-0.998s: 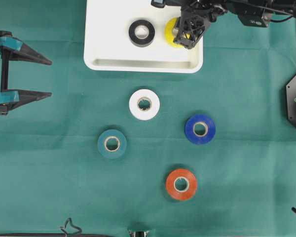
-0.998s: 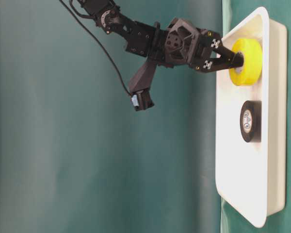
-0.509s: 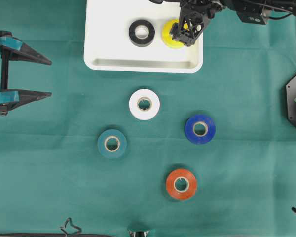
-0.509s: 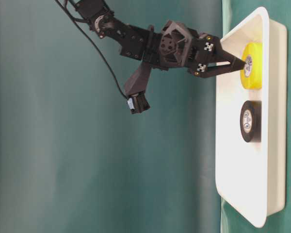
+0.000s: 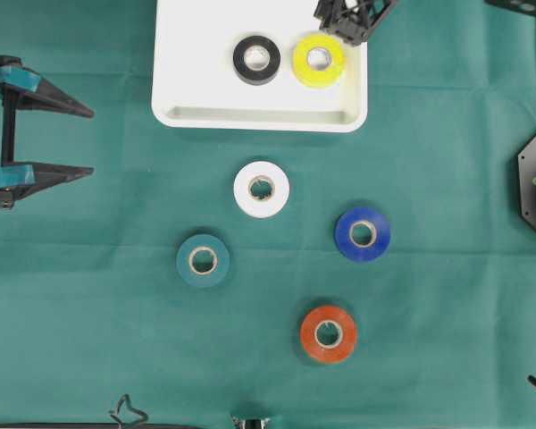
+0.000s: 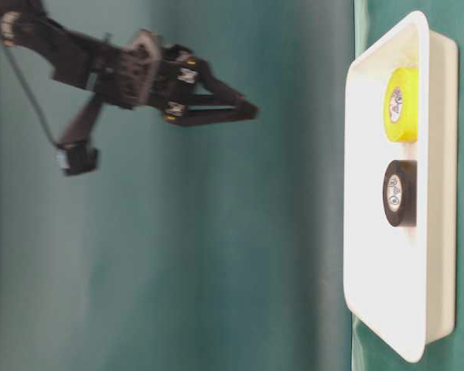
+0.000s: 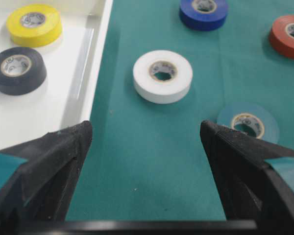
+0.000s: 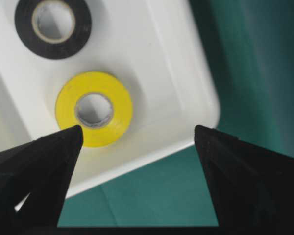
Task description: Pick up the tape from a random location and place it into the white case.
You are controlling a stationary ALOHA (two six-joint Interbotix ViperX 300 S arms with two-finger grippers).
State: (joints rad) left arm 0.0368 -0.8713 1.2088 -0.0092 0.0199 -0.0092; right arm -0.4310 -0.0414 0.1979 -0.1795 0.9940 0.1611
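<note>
Yellow tape roll [image 5: 318, 60] lies flat in white case [image 5: 196, 89], beside black tape roll [image 5: 256, 59]. Right gripper [image 8: 137, 142] open, above case, holding nothing. Left gripper [image 7: 146, 142] open over worktop [image 5: 447, 304].

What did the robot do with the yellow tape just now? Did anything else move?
The right claw let go of the yellow tape, opened wide and pulled up and away from the white case. The yellow tape now lies flat there beside the black tape. The left claw stayed open and still, and the white, blue, teal and red rolls on the cloth did not move.
</note>
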